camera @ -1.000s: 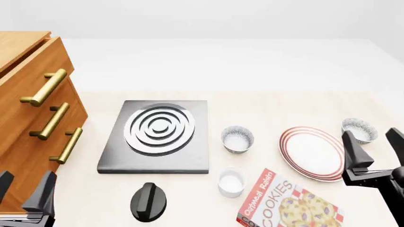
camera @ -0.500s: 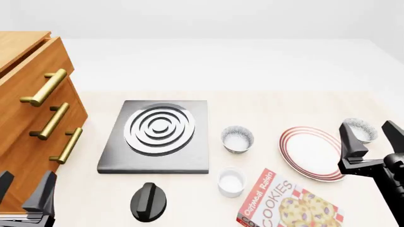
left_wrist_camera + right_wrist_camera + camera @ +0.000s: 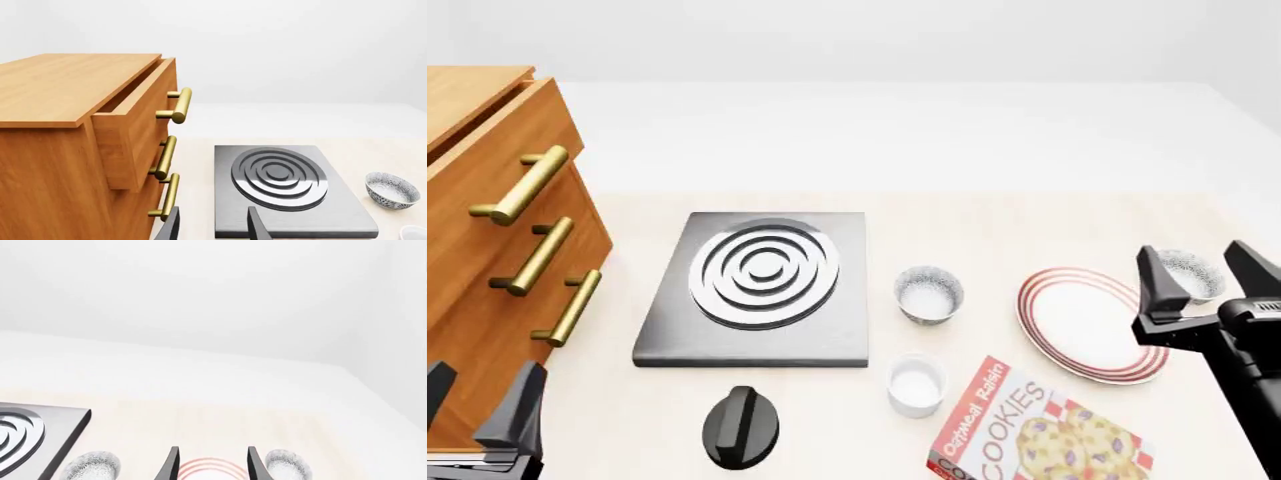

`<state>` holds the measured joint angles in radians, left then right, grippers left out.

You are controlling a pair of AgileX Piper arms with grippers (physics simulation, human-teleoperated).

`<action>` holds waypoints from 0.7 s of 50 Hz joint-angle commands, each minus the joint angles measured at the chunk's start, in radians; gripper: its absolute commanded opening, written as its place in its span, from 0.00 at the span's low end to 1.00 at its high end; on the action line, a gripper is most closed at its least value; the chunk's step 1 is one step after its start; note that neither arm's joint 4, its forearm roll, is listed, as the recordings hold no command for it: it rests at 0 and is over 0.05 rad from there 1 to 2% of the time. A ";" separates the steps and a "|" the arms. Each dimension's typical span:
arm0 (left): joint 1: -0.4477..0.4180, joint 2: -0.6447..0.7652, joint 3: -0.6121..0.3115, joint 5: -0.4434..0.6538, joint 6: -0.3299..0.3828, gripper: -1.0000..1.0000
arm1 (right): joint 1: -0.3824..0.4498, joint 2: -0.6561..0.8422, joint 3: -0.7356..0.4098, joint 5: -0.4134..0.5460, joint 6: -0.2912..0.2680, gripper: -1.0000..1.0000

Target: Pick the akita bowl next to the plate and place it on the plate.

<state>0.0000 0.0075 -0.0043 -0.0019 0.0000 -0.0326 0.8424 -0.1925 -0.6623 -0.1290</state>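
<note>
The akita bowl, speckled grey outside and white inside, sits just off the far right rim of the red-ringed plate. My right gripper is open, and in the front view the bowl shows between its two dark fingers. In the right wrist view the same gripper frames the plate, with the bowl just outside one finger. At the near left table edge my left gripper is open and holds nothing; its wrist view points along the stove.
A look-alike speckled bowl stands between stove and plate. A white ramekin and a cookies box lie nearer me. A black knob sits in front of the stove. A wooden drawer cabinet fills the left.
My right gripper has moved forward and slightly left, so its open fingers now frame the akita bowl in the front view. The left arm has not moved.
</note>
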 commanded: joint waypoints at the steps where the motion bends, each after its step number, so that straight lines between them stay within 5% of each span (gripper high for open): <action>1: 0.000 0.000 0.000 0.000 0.000 1.00 | -0.007 0.064 -0.018 -0.040 -0.009 1.00; 35: 0.000 0.000 0.000 0.000 0.000 1.00 | -0.032 0.232 -0.054 -0.128 -0.027 1.00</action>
<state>0.0000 0.0075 -0.0043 -0.0019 0.0000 -0.0575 1.0313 -0.2365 -0.7675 -0.1507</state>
